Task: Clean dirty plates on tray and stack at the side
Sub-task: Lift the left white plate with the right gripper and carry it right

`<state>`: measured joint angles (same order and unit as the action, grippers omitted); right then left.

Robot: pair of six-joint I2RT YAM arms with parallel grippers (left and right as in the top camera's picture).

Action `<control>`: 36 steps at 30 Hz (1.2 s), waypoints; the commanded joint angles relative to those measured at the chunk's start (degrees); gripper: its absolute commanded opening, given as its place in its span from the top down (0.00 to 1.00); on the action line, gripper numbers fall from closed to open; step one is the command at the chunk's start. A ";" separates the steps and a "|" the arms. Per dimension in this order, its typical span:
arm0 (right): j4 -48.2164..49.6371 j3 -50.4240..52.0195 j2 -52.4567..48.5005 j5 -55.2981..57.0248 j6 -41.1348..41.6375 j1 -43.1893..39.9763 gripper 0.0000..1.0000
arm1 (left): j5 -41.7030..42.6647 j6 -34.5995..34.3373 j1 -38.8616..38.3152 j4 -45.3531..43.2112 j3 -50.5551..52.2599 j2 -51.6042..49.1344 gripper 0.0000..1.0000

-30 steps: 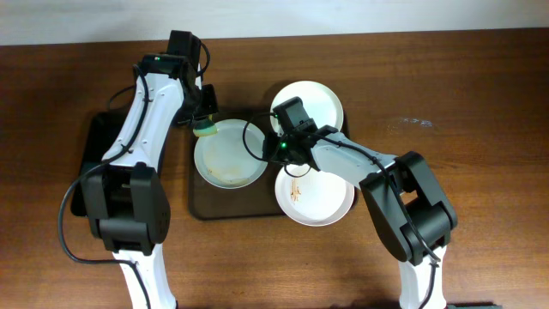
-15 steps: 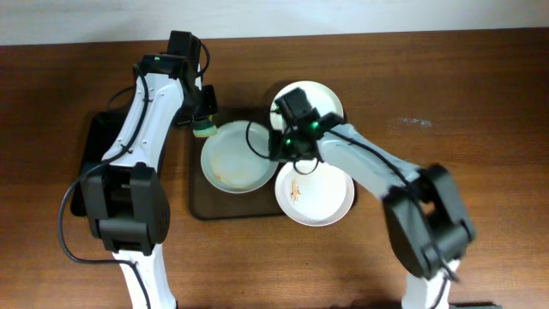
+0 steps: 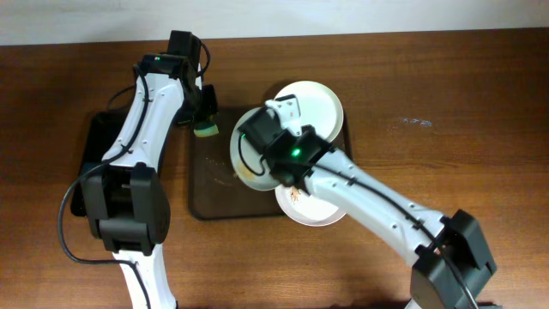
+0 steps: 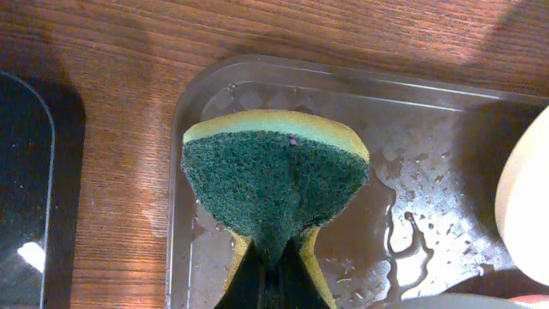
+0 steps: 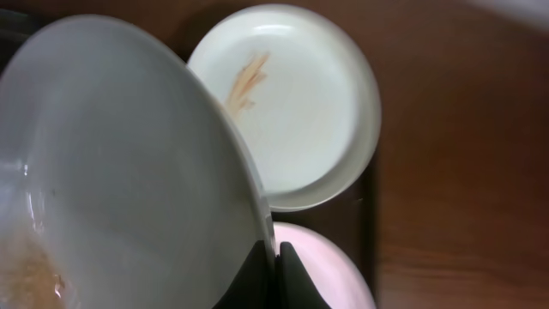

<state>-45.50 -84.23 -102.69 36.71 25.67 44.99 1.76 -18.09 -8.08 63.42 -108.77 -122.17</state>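
My right gripper (image 3: 264, 154) (image 5: 276, 257) is shut on the rim of a white plate (image 3: 241, 161) (image 5: 111, 172) and holds it tilted above the brown tray (image 3: 210, 193). This plate has faint brown smears near its lower edge. A second plate (image 3: 313, 101) sits at the tray's back right. A third plate (image 3: 302, 204) (image 5: 292, 103) with an orange smear lies at the front right, partly under my right arm. My left gripper (image 3: 204, 127) (image 4: 273, 262) is shut on a green and yellow sponge (image 4: 274, 167), held over the tray's wet back left corner (image 4: 429, 129).
A smaller black tray (image 3: 90, 163) (image 4: 26, 172) lies left of the brown tray, under my left arm. Bare wooden table (image 3: 455, 112) spreads to the right. A pale plate edge (image 5: 330, 275) shows below my right jaws.
My right gripper has lifted the left plate off the tray and tilted it, rising and swinging right. The left arm and sponge have stayed still.
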 commanded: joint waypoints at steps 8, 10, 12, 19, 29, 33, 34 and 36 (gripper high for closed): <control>-0.20 -0.52 0.66 37.38 4.87 9.20 0.96 | 0.42 -0.31 -0.11 -0.17 -0.68 0.24 0.99; -0.20 -0.52 0.66 38.82 5.33 10.05 0.96 | 0.39 -0.31 -0.11 -0.17 -0.68 0.24 0.99; -0.15 -0.52 0.66 42.03 5.31 10.99 0.96 | 0.39 -0.31 -0.11 -0.17 -0.68 0.24 0.99; 0.11 -0.55 0.66 54.55 5.22 14.49 0.96 | 0.42 -0.31 -0.11 -0.37 -0.68 0.24 0.99; -0.22 -0.55 1.75 39.65 5.31 11.15 0.96 | 0.42 -0.31 -0.11 -0.35 -0.68 0.24 0.99; -4.85 -0.55 7.67 17.92 11.93 -0.09 0.96 | 0.13 -0.28 -0.11 -0.35 -0.68 0.24 0.99; -5.33 -0.55 9.01 14.36 11.91 -2.97 0.96 | -0.02 -0.28 -0.11 -0.35 -0.68 0.24 0.99; -6.78 -0.55 12.11 6.16 11.89 -11.47 0.96 | -0.04 -0.28 -0.11 -0.37 -0.68 0.24 0.99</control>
<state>-51.07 -84.20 -96.99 57.93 34.50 42.57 1.74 -18.09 -8.08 63.20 -108.77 -122.17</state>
